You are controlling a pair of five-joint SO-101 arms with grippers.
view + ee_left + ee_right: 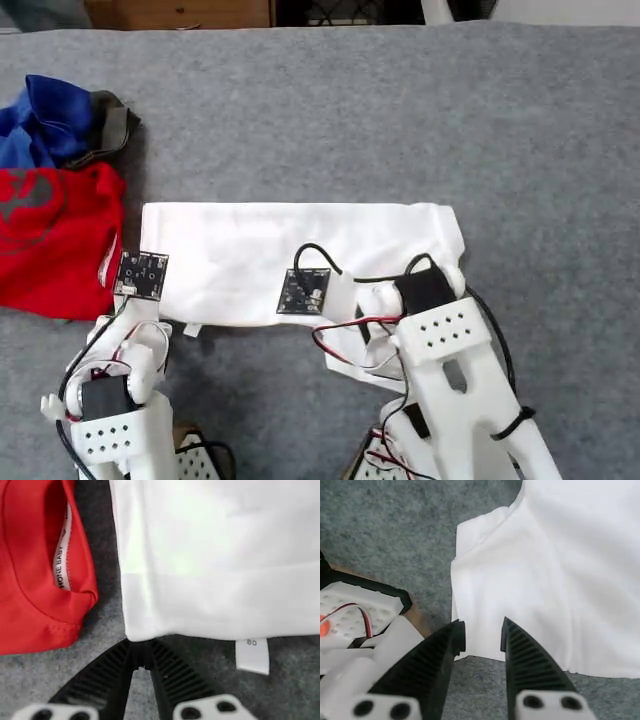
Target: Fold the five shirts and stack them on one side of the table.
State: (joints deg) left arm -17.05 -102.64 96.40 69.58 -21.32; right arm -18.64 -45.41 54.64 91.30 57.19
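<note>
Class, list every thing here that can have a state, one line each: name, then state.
white shirt, partly folded into a long band, lying flat
red shirt, lying rumpled
blue shirt, bunched up
left gripper, shut, tips at the white shirt's corner
right gripper, open over the white shirt's edge

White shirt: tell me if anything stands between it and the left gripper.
Nothing visible does. The left gripper sits right at the white shirt corner, and the red shirt lies beside them, apart from both.
</note>
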